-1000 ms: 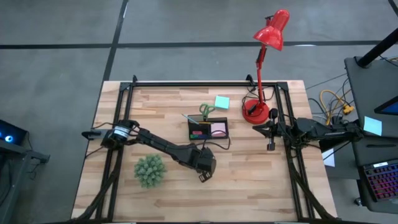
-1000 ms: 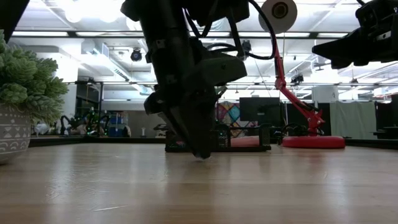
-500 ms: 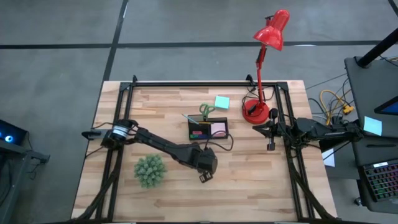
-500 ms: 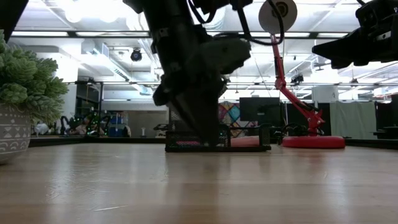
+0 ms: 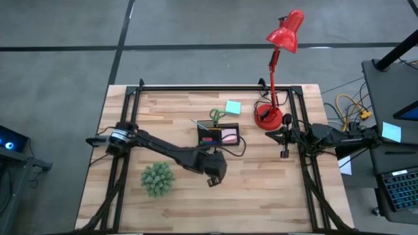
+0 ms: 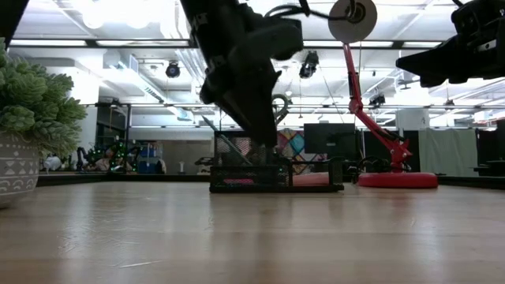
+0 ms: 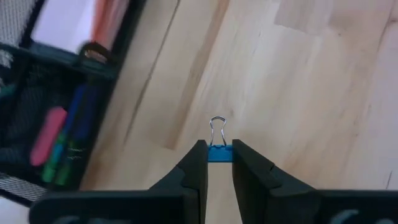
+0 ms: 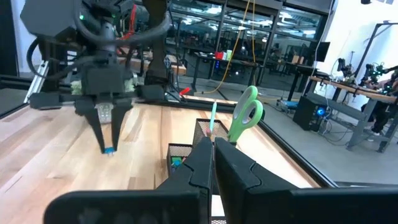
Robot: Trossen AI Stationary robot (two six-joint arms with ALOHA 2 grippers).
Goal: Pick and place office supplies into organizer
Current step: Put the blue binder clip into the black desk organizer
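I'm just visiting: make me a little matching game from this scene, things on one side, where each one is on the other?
Things:
1. blue binder clip
2. green-handled scissors
3. teal sticky-note pad
4. right gripper

Places:
A. lying on the table beyond the organizer
B. standing upright in the organizer
C. pinched in the left gripper
D. shut, waiting at the table's right edge

Pairs: 1-C, 2-B, 3-A, 4-D
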